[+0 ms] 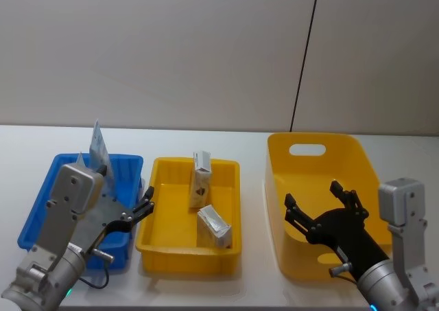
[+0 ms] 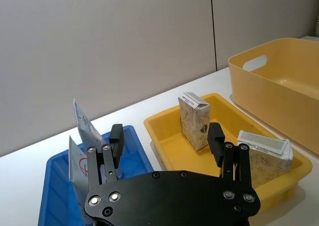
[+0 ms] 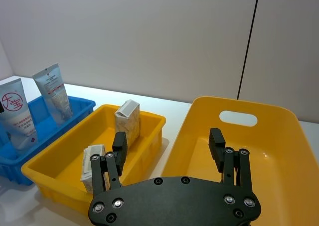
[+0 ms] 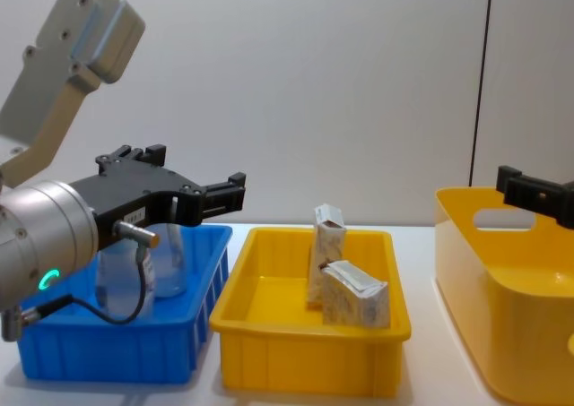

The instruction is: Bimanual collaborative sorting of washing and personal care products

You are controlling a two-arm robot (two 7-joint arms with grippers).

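Head view: left gripper [image 1: 143, 206] partly covers tubes [image 1: 98, 145] in blue bin [image 1: 127, 167].

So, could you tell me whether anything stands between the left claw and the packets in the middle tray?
Nothing visible does. The left claw hovers open above where the blue bin meets the yellow tray, and the upright packet and the lying packet sit uncovered inside it.
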